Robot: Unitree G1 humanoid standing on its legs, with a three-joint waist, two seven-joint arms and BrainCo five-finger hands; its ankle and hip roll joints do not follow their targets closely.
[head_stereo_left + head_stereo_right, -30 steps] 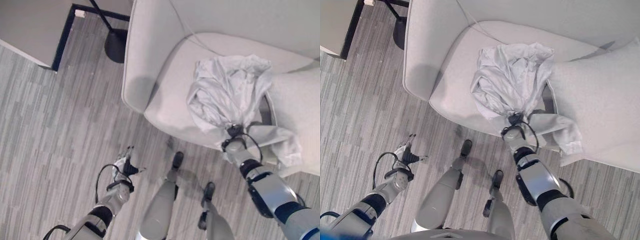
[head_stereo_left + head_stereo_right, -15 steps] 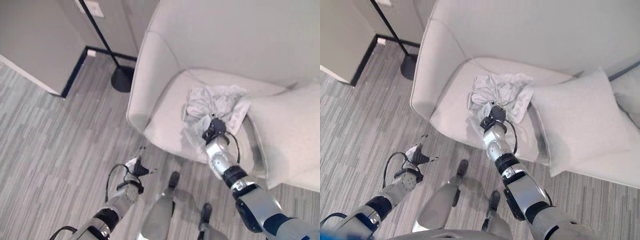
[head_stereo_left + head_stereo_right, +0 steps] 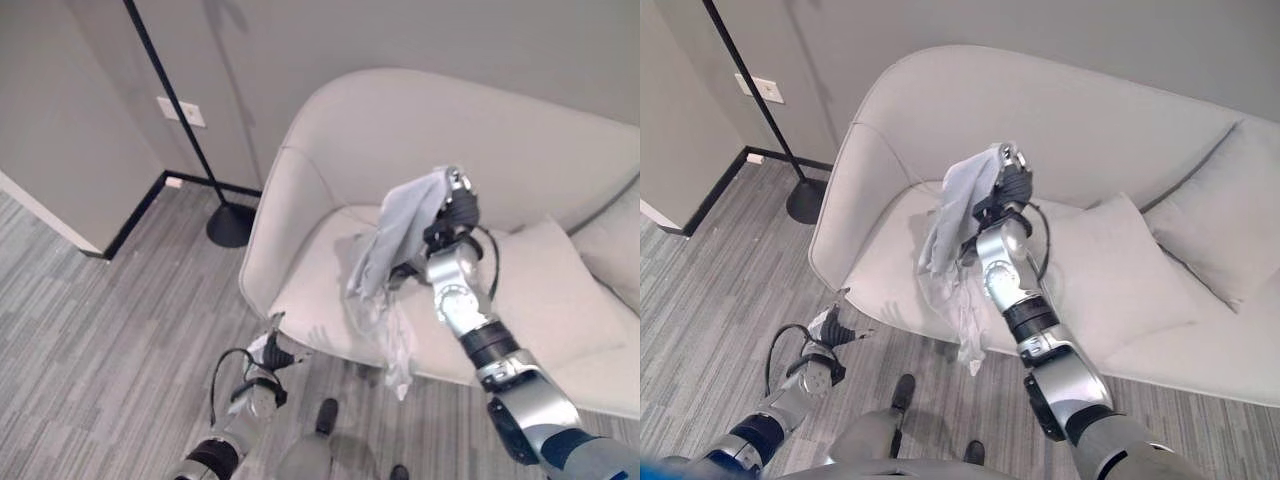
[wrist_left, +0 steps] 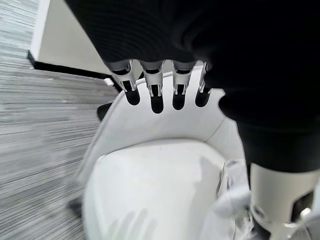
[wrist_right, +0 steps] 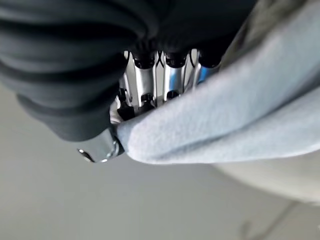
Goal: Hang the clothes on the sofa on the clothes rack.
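while the right hand [image 3: 455, 205] is raised in front of the sofa [image 3: 330, 130] backrest, its fingers are clenched round the top of a pale grey garment [image 3: 392, 250], whose lower part still rests on the seat. the garment's long axis runs from about 1 o'clock, where it is bunched in the fist, down to about 7 o'clock, where its loose end dangles past the seat's front edge, over the grey plank floor [image 3: 90, 320]. the right forearm rises steeply from the 5 o'clock corner of the eye views, the dark ribbed back of the hand turned toward the camera.

the right wrist view shows what the head camera cannot: silver fingers [image 5: 167, 80] curled tight onto a fold of the cloth, with the thumb tip pressed at its edge. the left wrist view shows the left hand's [image 4: 160, 85] fingers straight and spread, holding nothing, pointing at the sofa's curved arm and seat, with a crumpled part of the garment and the right arm at one edge.

in the eye views the left hand sits low at about 7 o'clock, over the floor, well apart from the garment. a cushion [image 3: 560, 300] lies on the seat at 3 o'clock of the garment, and a black pole on a round base [image 3: 230, 222] stands at 10 o'clock beside the sofa.
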